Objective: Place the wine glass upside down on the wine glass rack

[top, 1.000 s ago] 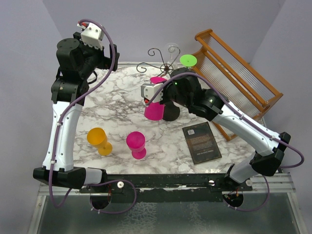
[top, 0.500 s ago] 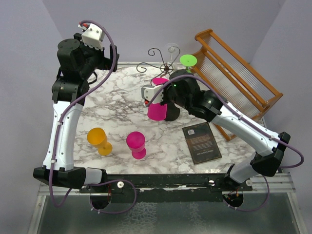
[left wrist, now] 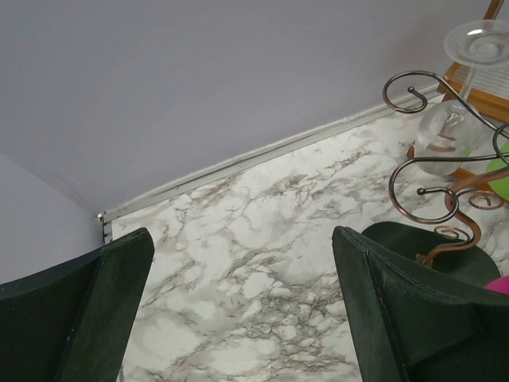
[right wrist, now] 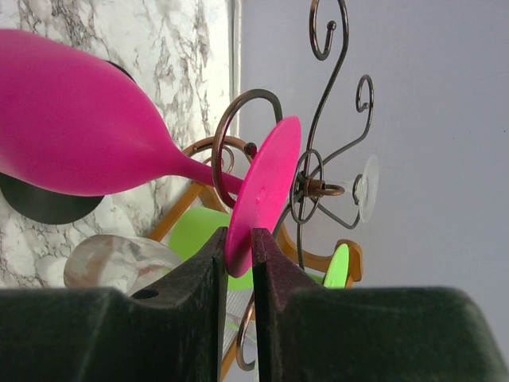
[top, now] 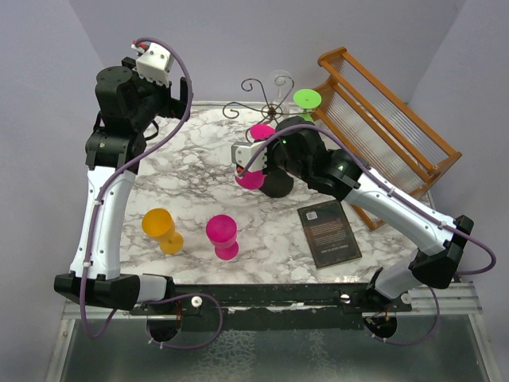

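Observation:
My right gripper is starting to open around the flat foot of a magenta wine glass, held upside down with its bowl over the rack's black oval base. In the right wrist view the fingers are slightly open at the foot's edge, and the stem sits inside a curled arm of the dark wire rack. The bowl points away to the left. The rack's spiral arms rise at the back centre. My left gripper is open and empty, high at the back left, facing the rack.
A clear glass and a green glass hang upside down on the rack. An orange glass and a second magenta glass stand at the front left. A dark book lies front right. A wooden slatted dish rack stands at the right.
My right gripper has started to open around the magenta glass's foot. The left arm has shifted slightly.

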You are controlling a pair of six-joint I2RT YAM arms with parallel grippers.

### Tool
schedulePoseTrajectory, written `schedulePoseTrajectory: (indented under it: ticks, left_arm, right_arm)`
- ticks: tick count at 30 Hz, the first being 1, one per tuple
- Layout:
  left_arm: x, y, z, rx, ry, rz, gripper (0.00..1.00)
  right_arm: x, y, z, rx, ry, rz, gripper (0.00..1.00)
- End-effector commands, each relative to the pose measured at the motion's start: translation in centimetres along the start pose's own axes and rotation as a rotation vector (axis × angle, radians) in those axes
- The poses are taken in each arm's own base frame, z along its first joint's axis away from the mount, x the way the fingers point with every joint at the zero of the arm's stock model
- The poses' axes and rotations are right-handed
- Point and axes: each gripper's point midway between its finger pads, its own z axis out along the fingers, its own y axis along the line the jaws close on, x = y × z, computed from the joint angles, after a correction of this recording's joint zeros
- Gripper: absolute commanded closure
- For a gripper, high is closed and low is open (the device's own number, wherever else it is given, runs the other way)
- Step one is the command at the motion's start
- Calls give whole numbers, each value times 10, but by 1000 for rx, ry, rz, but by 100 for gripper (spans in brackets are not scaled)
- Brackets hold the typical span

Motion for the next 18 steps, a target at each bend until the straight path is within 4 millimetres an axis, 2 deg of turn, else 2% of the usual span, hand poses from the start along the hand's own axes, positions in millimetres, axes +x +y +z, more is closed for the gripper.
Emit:
schedulePoseTrajectory:
  ticks: [1, 6, 10, 18]
  left_arm:
    - [10, 7, -13, -34, 28, 45, 2]
    - [34, 5, -17, -18, 102, 88, 2]
    - [61, 2, -24, -2, 188, 127, 2]
    - [111, -25, -51, 149, 340, 165, 4]
  right_arm:
    - [-2, -9, -14, 33, -16, 12, 78]
    - [-3, -9, -18, 35, -24, 20, 75]
    - [-4, -10, -23, 34, -37, 30, 73]
    - [0, -12, -37, 42, -43, 44, 66]
